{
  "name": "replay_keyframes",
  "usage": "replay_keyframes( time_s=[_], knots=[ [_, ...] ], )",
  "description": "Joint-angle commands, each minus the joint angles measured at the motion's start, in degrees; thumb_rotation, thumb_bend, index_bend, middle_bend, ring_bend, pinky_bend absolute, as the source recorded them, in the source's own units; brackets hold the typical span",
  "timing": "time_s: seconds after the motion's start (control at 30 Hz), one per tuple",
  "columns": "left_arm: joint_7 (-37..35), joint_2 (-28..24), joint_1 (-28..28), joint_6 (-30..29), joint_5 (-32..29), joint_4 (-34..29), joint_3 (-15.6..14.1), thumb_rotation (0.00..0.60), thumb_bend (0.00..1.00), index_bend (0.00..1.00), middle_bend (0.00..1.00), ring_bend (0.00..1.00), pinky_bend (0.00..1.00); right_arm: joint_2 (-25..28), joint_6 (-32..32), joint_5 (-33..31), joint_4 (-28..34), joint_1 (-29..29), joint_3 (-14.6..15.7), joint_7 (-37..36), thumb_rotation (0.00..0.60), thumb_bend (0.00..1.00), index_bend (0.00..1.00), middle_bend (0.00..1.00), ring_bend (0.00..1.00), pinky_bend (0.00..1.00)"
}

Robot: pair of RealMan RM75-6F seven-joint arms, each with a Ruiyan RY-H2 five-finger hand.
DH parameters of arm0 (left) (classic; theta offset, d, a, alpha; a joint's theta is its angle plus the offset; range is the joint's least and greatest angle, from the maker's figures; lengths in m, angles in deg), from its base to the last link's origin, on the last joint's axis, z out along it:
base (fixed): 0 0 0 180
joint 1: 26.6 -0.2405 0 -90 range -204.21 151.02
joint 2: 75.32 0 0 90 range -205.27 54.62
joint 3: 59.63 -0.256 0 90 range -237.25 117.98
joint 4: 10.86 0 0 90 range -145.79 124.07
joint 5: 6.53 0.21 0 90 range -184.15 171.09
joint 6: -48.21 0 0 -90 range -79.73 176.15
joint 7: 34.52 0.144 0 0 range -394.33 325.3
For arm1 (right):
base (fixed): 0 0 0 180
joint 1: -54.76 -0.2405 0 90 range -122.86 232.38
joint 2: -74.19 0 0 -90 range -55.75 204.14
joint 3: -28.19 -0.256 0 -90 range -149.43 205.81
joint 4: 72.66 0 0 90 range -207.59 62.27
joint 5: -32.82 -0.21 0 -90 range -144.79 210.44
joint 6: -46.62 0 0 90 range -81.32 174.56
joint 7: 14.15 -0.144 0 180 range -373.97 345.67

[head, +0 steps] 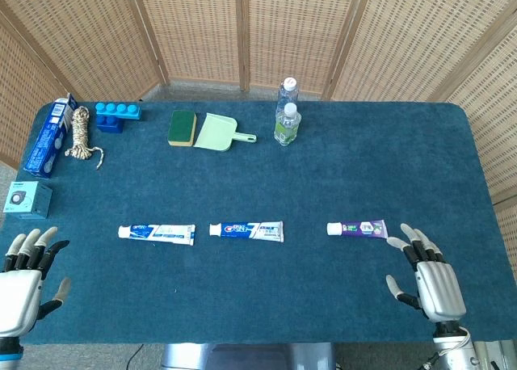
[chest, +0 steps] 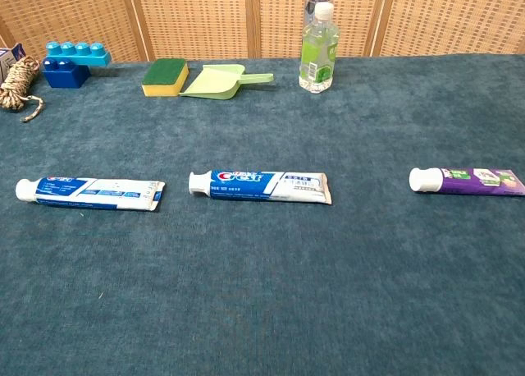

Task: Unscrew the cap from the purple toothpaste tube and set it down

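the blue-carpeted table [head: 323, 184] spreads out in front of me, with woven screens standing behind it. my left hand [head: 24, 281] hovers at the near left edge, fingers spread apart, holding nothing. my right hand [head: 428, 277] hangs at the near right, fingers also apart and empty, its tips near the purple toothpaste tube [head: 363, 228] but not touching it. neither hand shows in the chest view.

along the left edge lies a blue box [head: 47, 137], with a teal box [head: 27, 199] nearer to me. at the back sit a coil of rope [head: 80, 134], a blue block [head: 117, 115], a green and yellow sponge [head: 182, 128] touching a pale green dustpan [head: 220, 132], and two clear bottles [head: 287, 115] close together, one behind the other.

three tubes lie flat in a row across the middle, all with caps pointing to my left: a blue and white tube [head: 157, 233] on the left, a crest tube [head: 247, 230] in the centre, and the purple one on the right, well apart from the other two. its white cap [chest: 425, 179] is still on.
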Motion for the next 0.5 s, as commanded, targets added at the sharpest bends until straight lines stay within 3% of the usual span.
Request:
replay_keyframes(
  time_s=[0.03, 0.27, 0.5],
  knots=[
    [0.0, 0.0, 0.1, 0.2, -0.1, -0.1, 0.0, 0.6, 0.37, 0.19, 0.1, 0.0, 0.0, -0.1, 0.0, -0.2, -0.1, 0.0, -0.1, -0.2, 0.6, 0.35, 0.23, 0.13, 0.07, 0.15],
    [-0.2, -0.4, -0.2, -0.7, 1.0, -0.3, 0.0, 0.6, 0.37, 0.19, 0.1, 0.0, 0.0, 0.6, 0.9, 0.0, -0.8, -0.6, -0.3, -1.7, 0.6, 0.35, 0.21, 0.14, 0.07, 0.15],
    [-0.2, -1.8, 0.1, -0.9, 2.0, -1.0, 0.2, 0.6, 0.37, 0.19, 0.1, 0.0, 0.0, 0.9, 3.7, -1.5, -1.6, -3.1, -2.4, -2.1, 0.6, 0.33, 0.2, 0.13, 0.07, 0.15]
  ],
)
